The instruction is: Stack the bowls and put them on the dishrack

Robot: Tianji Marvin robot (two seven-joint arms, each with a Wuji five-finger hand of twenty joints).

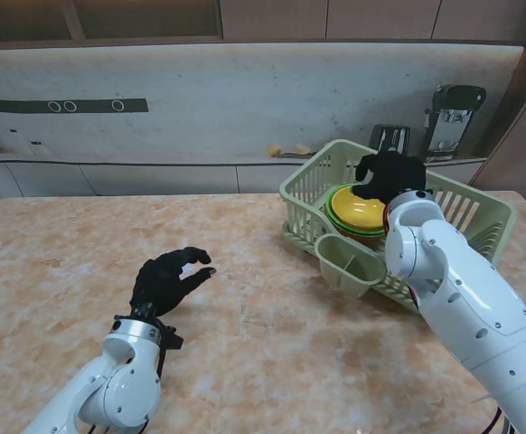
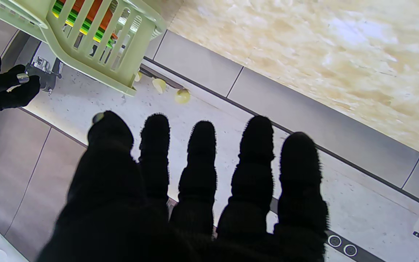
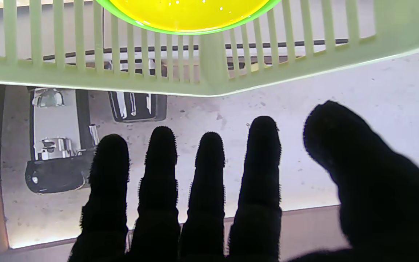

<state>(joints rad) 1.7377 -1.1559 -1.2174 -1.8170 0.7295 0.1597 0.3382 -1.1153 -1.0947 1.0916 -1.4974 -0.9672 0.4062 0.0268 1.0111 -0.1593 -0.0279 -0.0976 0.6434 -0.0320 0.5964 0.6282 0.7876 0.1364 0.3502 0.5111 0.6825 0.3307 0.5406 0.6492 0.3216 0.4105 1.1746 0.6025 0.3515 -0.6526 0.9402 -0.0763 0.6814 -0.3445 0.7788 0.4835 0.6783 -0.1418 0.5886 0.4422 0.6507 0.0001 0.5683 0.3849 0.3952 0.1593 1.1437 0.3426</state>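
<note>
Nearest, the left hand (image 1: pixel 168 278) is held empty over the counter (image 1: pixel 55 271), fingers apart. Farther off, the stacked bowls (image 1: pixel 358 210) are seated inside the dishrack (image 1: pixel 310 185), the right hand (image 1: pixel 391 174) spread empty above them.

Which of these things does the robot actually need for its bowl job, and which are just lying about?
Needed: stacked bowls, yellow on top; green dishrack holding them; right hand over the rack.

Lying about: black appliance on the back counter; small yellowish bits there; the rack's side cup.
</note>
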